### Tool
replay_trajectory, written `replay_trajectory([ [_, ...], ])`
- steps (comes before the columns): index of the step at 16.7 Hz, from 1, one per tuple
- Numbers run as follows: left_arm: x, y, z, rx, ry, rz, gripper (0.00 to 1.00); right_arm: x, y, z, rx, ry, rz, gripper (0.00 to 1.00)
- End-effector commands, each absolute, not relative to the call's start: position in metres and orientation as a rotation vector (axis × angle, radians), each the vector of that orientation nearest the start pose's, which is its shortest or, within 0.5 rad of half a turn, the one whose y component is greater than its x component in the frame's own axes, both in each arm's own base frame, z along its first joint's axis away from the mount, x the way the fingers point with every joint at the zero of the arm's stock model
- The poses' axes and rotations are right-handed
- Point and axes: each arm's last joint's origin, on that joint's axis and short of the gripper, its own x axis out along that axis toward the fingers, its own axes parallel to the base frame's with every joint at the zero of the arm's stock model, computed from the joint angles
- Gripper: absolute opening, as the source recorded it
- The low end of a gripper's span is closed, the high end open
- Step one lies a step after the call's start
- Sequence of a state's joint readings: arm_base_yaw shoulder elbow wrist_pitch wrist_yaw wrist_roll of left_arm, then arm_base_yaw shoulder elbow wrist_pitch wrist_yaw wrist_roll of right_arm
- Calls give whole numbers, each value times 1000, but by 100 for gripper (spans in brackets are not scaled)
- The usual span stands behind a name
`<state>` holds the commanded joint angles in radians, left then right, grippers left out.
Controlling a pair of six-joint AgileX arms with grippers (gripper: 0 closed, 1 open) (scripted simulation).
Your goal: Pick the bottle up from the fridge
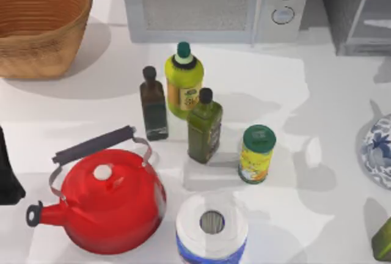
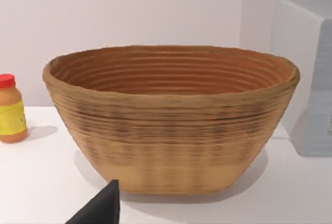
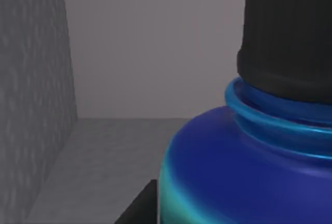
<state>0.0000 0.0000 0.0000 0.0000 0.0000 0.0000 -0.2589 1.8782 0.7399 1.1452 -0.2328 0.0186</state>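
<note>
At the left edge of the white table (image 1: 317,172), parked and idle: the left gripper (image 2: 101,209), facing a woven brown wicker basket (image 2: 171,125). No telling whether open or closed.

Further right along the back: a light grey microwave with two round knobs (image 1: 208,4). In front of it, mid-table and untouched: a glossy red kettle (image 1: 113,200).

At the far right back corner: the large grey boxy fridge (image 1: 351,13).

Inside it, upright on the grey shelf floor and near the speckled grey side wall: the small bright blue bottle (image 3: 233,172), black cap and neck on top, long axis vertical.

Hard up against it in the right wrist view: the right gripper (image 3: 139,207), a dark sliver just beside the bottle's rounded shoulder. Impossible to tell whether clamped on the bottle or merely alongside it.

Clearly the nearer arm: the right, deep in the cabinet, with the left well apart across the table.

Judged the relation that matters: bottle directly ahead of the right gripper, body level with it, cap above. Likely called for: a side-on hold around the body below the neck ring, then a lift and withdrawal from the cabinet, axis kept vertical and clear of the side wall.
</note>
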Motion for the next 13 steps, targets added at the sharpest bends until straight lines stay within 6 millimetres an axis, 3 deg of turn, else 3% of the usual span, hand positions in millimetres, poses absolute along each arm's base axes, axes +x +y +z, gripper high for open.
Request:
replay_trajectory([
  [2, 106, -1, 160, 0, 0, 0, 100, 348, -80, 171, -18, -53, 4, 0],
  [6, 106, -1, 160, 0, 0, 0, 100, 324, -66, 231, -70, -188, 28, 0],
  [10, 106, -1, 160, 0, 0, 0, 100, 269, -42, 273, -85, -241, 55, 0],
  [13, 106, -1, 160, 0, 0, 0, 100, 217, -23, 275, -62, -207, 80, 0],
])
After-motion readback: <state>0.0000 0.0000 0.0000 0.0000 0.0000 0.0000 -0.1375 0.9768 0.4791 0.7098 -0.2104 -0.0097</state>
